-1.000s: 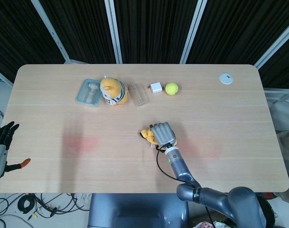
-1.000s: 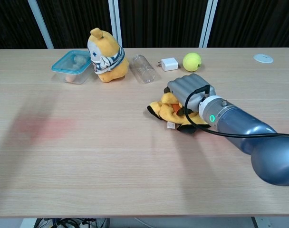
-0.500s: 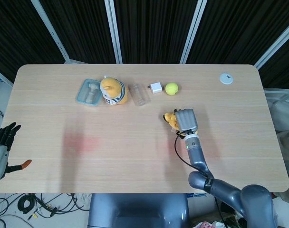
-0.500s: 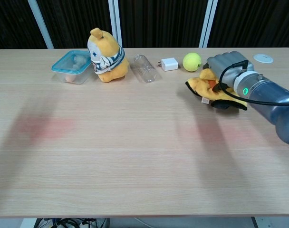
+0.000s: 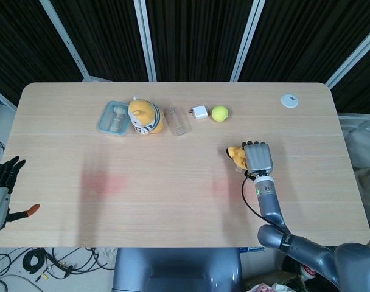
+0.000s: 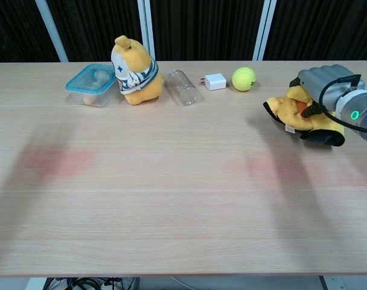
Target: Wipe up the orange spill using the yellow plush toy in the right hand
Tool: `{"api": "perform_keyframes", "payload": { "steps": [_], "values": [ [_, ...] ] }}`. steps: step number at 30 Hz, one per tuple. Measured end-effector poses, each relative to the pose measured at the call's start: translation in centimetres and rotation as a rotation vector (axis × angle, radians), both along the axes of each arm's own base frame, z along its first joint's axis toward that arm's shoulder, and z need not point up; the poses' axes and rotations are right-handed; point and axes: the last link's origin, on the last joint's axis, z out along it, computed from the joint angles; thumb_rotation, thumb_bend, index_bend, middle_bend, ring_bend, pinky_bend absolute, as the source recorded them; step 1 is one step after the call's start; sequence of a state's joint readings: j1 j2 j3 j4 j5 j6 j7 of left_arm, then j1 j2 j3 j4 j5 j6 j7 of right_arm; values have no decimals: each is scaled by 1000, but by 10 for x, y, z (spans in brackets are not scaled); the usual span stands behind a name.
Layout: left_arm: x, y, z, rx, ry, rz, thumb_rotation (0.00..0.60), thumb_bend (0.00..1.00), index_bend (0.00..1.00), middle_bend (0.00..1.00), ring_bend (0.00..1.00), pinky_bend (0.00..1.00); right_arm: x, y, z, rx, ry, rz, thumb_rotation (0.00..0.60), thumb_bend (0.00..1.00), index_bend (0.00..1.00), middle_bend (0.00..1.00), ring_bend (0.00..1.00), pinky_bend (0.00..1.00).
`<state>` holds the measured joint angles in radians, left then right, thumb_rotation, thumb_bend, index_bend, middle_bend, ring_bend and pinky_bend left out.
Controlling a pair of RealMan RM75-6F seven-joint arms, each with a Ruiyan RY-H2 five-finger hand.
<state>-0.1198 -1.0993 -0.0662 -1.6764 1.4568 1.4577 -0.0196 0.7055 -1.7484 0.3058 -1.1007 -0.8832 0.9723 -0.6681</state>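
Observation:
My right hand (image 5: pixel 258 159) (image 6: pixel 328 84) presses down on a small yellow plush toy (image 5: pixel 237 156) (image 6: pixel 295 110), holding it flat on the table at the right of centre. Faint reddish-orange smears (image 5: pixel 104 182) (image 6: pixel 54 160) mark the wood at the left, and a fainter one (image 5: pixel 220 187) (image 6: pixel 262 166) lies just in front of the toy. My left hand (image 5: pixel 3 179) hangs off the table's left edge with fingers spread and nothing in it.
Along the back stand a blue-lidded container (image 5: pixel 114 117), a larger orange plush figure (image 5: pixel 144 115), a clear tumbler on its side (image 5: pixel 178 120), a white charger (image 5: pixel 199 112) and a tennis ball (image 5: pixel 219 113). A white disc (image 5: pixel 289 100) sits at the far right.
My right hand has dragged the yellow plush toy from the table's middle toward the right and slightly back. The left hand has stayed put.

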Motion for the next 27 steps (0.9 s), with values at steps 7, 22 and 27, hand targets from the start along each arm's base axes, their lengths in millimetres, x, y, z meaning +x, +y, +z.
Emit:
{"api": "perform_keyframes", "payload": {
  "steps": [7,22,27],
  "values": [
    [-1,-1,0,9,11,-6,600,18,0,0,0,0,-4,16,14,-8,-1,-20,600,165,29,0,19,199],
    [0,-7,1,16,28,-33,600,19,0,0,0,0,-24,61,90,-117,51,-2,600,161,0,0,0,198],
    [-1,-9,0,10,45,-41,600,18,0,0,0,0,-39,96,127,-142,51,41,600,158,0,0,0,197]
  ]
}}
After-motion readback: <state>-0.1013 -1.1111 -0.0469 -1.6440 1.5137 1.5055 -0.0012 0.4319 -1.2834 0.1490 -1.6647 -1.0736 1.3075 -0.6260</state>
